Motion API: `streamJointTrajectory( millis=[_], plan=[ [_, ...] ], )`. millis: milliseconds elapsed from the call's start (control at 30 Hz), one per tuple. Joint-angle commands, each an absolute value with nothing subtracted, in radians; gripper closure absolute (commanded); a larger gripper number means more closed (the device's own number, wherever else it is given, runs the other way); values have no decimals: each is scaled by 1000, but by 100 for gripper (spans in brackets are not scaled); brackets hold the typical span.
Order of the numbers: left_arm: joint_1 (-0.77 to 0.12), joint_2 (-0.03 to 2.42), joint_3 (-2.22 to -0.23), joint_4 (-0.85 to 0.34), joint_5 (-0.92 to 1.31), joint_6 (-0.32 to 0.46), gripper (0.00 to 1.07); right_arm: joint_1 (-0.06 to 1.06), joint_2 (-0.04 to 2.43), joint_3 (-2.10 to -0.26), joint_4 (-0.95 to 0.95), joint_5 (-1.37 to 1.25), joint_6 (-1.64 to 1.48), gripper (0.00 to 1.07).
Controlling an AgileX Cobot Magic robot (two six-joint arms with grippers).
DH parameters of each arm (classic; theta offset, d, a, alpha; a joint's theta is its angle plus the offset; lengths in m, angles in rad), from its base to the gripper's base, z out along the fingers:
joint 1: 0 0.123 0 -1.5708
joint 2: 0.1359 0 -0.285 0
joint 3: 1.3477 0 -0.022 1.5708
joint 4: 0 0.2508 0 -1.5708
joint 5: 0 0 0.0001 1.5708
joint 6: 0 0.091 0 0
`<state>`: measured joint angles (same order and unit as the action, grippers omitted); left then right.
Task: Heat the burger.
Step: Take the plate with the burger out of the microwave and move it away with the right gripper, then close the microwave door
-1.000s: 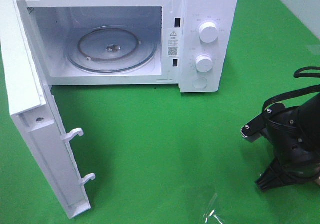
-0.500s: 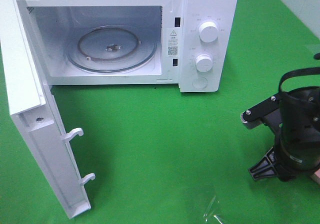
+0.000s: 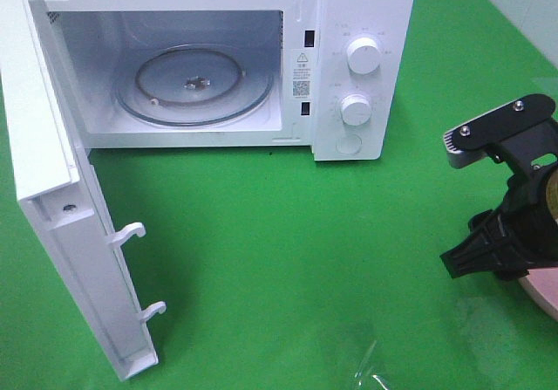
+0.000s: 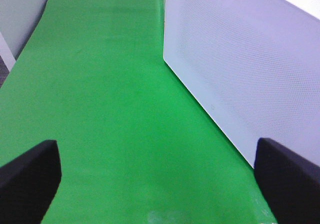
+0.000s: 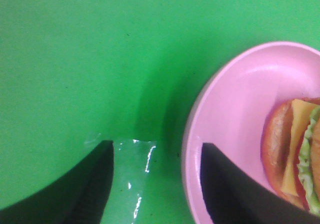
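A: Where was the burger?

B: On the pink plate, beside my right end effector, whose jaws stood parted, empty.

A: Handling?

B: I judged it soft, stacked, likely to shear; take the buns' sides gently.

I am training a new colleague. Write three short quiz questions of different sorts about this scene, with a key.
1. True or false: the microwave door is shut.
2. On what does the burger lie? A) glass turntable B) pink plate C) green cloth
3. Fill in: one finger of the right claw is above the plate's ____.

Key:
1. False; it stands wide open.
2. B
3. rim
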<state>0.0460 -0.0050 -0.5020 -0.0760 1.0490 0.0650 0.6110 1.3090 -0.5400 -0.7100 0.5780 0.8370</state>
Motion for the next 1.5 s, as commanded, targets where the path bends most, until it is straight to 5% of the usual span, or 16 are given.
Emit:
streamJointTrajectory(
  millis=[33,200,433,1167,1500],
  plan=[
    [50,-26,-499,-81,1042,63,9,606,1225,-545,-603,554,669,43],
    [50,-26,-499,-81,1042,63,9,606,1098,-545,-417,553,489,31],
    [50,-26,-499,-81,1042,63,9,606,903,-562,-260,633,335,31],
    [50,-26,-499,-81,1042,63,9,607,388,-622,-237,1180,264,31],
    [50,-26,-499,-81,1042,63,9,561,238,-555,-199,1168,199,31]
  ],
)
